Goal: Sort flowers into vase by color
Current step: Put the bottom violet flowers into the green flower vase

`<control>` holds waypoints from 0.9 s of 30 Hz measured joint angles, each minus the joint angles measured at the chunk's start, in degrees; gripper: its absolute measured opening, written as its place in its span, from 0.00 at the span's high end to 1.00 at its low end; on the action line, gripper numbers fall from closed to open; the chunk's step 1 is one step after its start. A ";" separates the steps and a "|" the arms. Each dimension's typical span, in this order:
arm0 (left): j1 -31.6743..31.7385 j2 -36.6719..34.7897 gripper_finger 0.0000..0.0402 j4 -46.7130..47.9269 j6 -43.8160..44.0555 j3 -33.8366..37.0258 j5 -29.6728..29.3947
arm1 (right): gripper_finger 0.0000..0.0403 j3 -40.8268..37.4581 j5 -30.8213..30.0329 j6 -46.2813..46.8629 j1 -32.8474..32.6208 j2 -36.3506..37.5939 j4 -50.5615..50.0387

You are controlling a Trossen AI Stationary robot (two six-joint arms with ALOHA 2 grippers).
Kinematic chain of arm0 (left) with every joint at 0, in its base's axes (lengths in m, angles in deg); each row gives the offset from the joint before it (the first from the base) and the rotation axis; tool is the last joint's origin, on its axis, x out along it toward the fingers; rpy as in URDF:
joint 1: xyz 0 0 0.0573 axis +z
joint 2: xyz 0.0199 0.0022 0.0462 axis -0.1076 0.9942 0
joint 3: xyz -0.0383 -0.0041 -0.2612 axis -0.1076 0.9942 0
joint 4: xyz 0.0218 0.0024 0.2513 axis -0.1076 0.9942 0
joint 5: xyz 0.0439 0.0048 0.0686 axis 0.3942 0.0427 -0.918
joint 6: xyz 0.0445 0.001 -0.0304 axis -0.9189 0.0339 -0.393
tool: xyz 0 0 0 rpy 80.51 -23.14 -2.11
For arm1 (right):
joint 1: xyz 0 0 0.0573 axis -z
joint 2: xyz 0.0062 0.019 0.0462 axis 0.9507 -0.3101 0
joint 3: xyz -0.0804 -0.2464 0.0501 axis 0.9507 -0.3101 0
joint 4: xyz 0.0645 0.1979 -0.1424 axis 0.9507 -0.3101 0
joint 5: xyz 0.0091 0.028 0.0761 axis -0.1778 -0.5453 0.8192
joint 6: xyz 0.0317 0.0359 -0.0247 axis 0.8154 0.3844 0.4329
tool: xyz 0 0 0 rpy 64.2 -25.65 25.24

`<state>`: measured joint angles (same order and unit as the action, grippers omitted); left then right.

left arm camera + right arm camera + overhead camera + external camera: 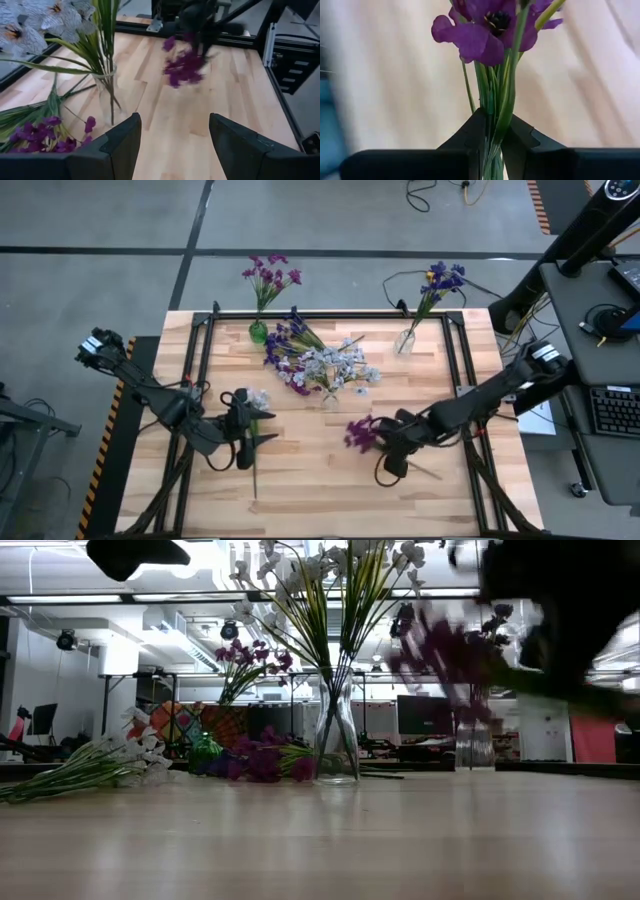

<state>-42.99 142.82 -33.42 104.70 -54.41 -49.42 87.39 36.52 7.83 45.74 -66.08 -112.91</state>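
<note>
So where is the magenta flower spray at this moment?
In the high view the magenta flower spray is on the table's right half, held by its stem in the right gripper, in front of the centre vase of white flowers.

No legible text, labels, brands or nos. anywhere; screens in room beyond worktop too blurred to read.

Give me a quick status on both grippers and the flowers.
Right gripper shut on magenta spray, lifted off the table. Left gripper open, empty, over a white spray lying on the table. Clear centre vase holds white flowers. Nothing blocking.
</note>
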 joint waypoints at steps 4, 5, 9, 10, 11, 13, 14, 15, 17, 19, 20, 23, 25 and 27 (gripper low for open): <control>0.00 1.18 0.46 -2.38 -1.13 0.00 -0.26 | 0.90 0.00 -0.04 -8.37 -0.18 2.84 16.11; 0.00 1.54 0.46 -3.20 -1.67 0.00 0.02 | 0.90 0.02 -0.06 -11.00 -0.18 3.20 20.25; 0.00 2.90 0.46 -6.24 -3.62 0.00 0.93 | 0.90 0.04 -0.02 -22.41 -0.18 3.77 34.18; 0.00 3.33 0.46 -6.65 -3.96 0.00 1.15 | 0.90 0.04 -0.02 -25.43 -0.18 3.76 37.21; 0.00 3.80 0.46 -7.53 -4.33 0.00 1.24 | 0.90 0.04 -0.04 -28.50 -0.18 3.63 40.21; 0.00 4.83 0.46 -9.73 -5.15 0.00 1.38 | 0.90 0.07 -0.02 -34.25 -0.02 2.97 46.78; 0.00 5.46 0.46 -11.02 -5.71 0.00 1.74 | 0.90 0.07 -0.04 -37.17 -0.02 2.57 49.42; 0.00 6.14 0.46 -12.61 -6.46 -0.02 2.25 | 0.90 0.07 -0.07 -39.87 0.14 1.99 52.33; 0.00 7.37 0.46 -15.03 -8.17 0.00 2.35 | 0.90 0.32 -0.09 -44.72 0.36 0.64 57.62; 0.10 8.67 0.46 -18.64 -9.92 -0.01 2.38 | 0.90 1.48 -0.14 -48.80 0.67 -0.75 60.46; 0.11 9.21 0.46 -20.01 -10.94 -0.01 2.37 | 0.91 2.40 -0.24 -50.35 0.72 -1.63 61.66; 0.11 11.09 0.46 -25.32 -14.44 -0.02 2.39 | 0.91 6.14 -0.42 -55.03 0.72 -4.58 62.26; 0.23 12.20 0.46 -28.38 -16.30 -0.02 3.22 | 0.91 8.73 -0.44 -57.45 0.72 -6.83 61.83; 0.37 13.24 0.46 -31.40 -18.05 -0.02 5.09 | 0.91 11.57 -1.87 -59.35 0.72 -9.06 61.15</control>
<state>-42.62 156.06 -64.82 86.65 -54.43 -44.34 98.95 34.65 -51.52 46.46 -75.14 -51.76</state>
